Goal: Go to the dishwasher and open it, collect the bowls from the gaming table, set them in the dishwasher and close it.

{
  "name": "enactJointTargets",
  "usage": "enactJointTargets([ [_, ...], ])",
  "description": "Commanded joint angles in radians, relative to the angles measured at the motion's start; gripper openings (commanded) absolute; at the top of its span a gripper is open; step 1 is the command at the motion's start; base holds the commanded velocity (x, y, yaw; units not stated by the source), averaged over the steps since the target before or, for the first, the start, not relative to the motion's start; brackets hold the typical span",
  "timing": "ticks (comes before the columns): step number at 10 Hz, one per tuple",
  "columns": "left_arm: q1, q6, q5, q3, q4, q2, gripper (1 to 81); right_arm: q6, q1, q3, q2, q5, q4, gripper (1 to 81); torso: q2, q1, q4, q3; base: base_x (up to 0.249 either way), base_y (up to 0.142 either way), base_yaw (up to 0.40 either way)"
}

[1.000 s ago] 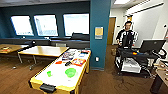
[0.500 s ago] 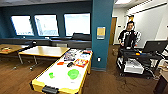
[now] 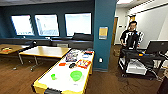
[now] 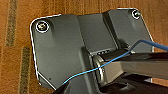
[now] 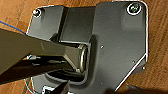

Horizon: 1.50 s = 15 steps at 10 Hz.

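So the whole head view has slid compared with a second ago: the gaming table (image 3: pixel 65 75) with its yellow frame sat a bit to the left and smaller, and now it's bigger and nearer the middle, close in front. That's the camera moving, not the table, so I'd read it as the robot rolling up to it.

On the pale top there's a green bowl (image 3: pixel 76 75) at the near end, right of centre, and a small green cup (image 3: pixel 53 76) to its left, well apart from it. Farther along are some red and dark bits and a colourful box I can't make out. My guess is we're in the bowl-collecting part, still on the approach, nothing picked up yet.

A person (image 3: pixel 129 37) stands far right behind a black cart (image 3: pixel 140 61). Wooden tables (image 3: pixel 45 51) sit off to the left.

Grippers: can't tell whether they're released or clenched. Both wrist views mostly show a dark grey plate, with brown carpet around its edges.
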Motion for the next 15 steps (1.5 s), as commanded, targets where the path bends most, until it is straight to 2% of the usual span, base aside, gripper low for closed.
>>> enactJointTargets([
  [1,-0.053,0.009,0.052,0.001,0.001,0.004,81.1,-0.003,0.046,0.003,0.002,-0.048,-0.007,81.1,0.0,0.0,0.0,0.0,0.08,0.1,0.0],
  [15,-0.053,0.009,0.052,0.001,-0.002,0.004,81.1,-0.002,0.046,0.003,0.002,-0.048,-0.007,81.1,0.0,0.0,0.0,0.0,0.08,0.104,0.0],
])
